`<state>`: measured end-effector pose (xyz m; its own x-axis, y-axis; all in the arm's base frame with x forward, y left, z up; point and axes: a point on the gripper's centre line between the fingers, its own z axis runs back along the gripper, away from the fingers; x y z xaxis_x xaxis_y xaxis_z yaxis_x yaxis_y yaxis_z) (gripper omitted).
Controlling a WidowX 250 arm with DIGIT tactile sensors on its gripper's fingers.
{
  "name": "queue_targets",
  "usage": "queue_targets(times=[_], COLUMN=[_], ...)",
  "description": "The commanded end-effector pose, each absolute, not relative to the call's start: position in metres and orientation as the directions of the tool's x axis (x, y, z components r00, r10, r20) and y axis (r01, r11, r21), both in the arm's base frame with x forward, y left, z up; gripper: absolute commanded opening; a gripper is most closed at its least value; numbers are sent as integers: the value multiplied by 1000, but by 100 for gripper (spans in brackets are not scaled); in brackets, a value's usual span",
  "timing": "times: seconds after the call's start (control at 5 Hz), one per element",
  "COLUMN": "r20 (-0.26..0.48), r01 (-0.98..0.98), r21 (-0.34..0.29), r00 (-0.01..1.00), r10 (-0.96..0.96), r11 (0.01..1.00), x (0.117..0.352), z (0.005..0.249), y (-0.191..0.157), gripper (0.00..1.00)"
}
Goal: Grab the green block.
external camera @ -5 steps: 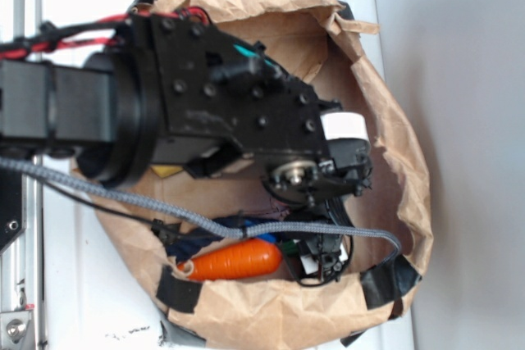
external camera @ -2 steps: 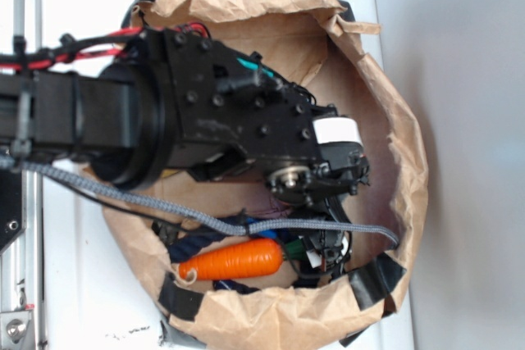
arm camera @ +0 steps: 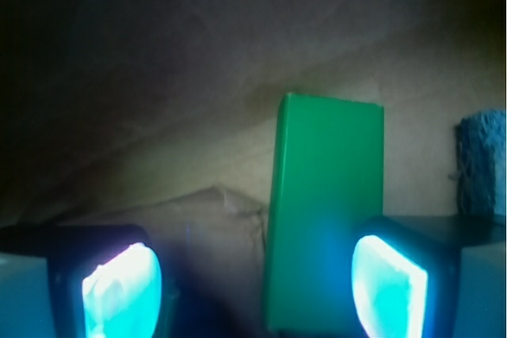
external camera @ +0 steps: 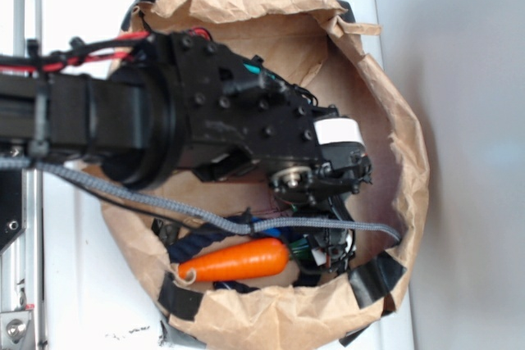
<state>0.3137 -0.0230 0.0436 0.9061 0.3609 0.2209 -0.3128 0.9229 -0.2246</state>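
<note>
A: How does the gripper [arm camera: 255, 282] stand?

B: Its jaws are spread apart and hold nothing. In the wrist view the two glowing pads [arm camera: 123, 290] sit wide, one at each lower corner, and the green block [arm camera: 325, 211] lies between them, much nearer the right-hand pad than the other.

A: And the block itself?

B: It lies flat on the brown paper floor of the paper bag [external camera: 385, 104], its long side running away from the gripper. Beyond the block's right edge, a scrap of the blue sponge [arm camera: 481, 164] shows, apart from it.

A: What about the outside view?

B: There the arm [external camera: 205, 120] covers most of the bag's interior, so the block itself cannot be made out with certainty. The toy carrot [external camera: 234, 260] lies by the bag's near wall, beside the gripper's tip.

A: So what would make the grab clean?

B: Probably shifting sideways until the block sits midway between the pads, then lowering squarely before closing across its narrow width. Off-centre, the nearer pad could nudge the slab askew.
</note>
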Motion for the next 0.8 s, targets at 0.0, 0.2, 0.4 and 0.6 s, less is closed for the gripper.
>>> queue_targets(times=[0.0, 0.2, 0.4, 0.6], r20=[243, 217, 207, 181], r01=[-302, -311, -331, -336], r21=[-219, -201, -197, -210], r00=[904, 911, 906, 910], r10=[352, 352, 369, 374], r11=[928, 929, 923, 918], x=[326, 328, 330, 336], z=[58, 71, 82, 88], y=[-29, -22, -11, -4], gripper=[100, 100, 100, 100])
